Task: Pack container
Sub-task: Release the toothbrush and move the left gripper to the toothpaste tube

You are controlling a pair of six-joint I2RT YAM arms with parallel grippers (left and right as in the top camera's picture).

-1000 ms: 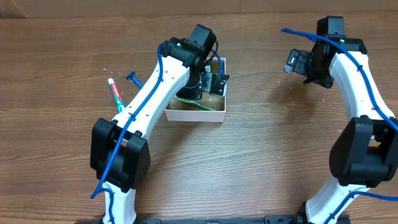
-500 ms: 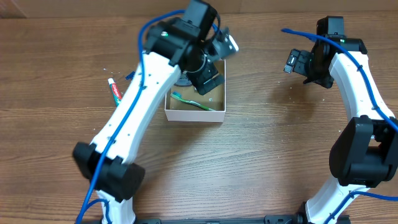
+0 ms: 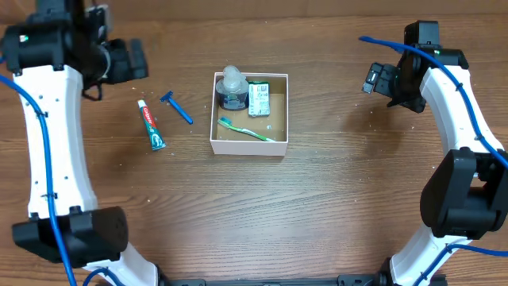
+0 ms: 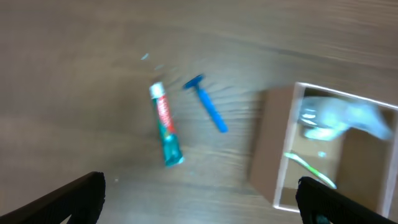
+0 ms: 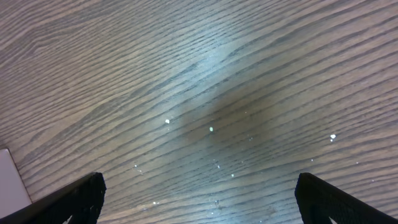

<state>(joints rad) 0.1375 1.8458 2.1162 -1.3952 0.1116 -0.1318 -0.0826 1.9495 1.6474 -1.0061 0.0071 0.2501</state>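
Observation:
The container (image 3: 248,148), a shallow white-walled box with a brown floor, sits at the table's middle back. In it lie a dark bottle with a clear cap (image 3: 232,89), a green-and-white packet (image 3: 258,99) and a green toothbrush (image 3: 248,131). Left of it on the wood are a toothpaste tube (image 3: 152,125) and a blue razor (image 3: 177,107). My left gripper (image 3: 136,61) hangs open and empty at the far left, above and apart from the tube. The blurred left wrist view shows the tube (image 4: 165,124), razor (image 4: 207,102) and container (image 4: 267,149). My right gripper (image 3: 371,79) is open and empty, right of the container.
The right wrist view shows bare wood with small white specks (image 5: 211,129) and a white corner (image 5: 9,180) at its left edge. Both white arms rise from the table's front edge.
My left arm has swung from over the container to the far left, and its jaws have opened. The container's contents now show uncovered. The right arm has not moved.

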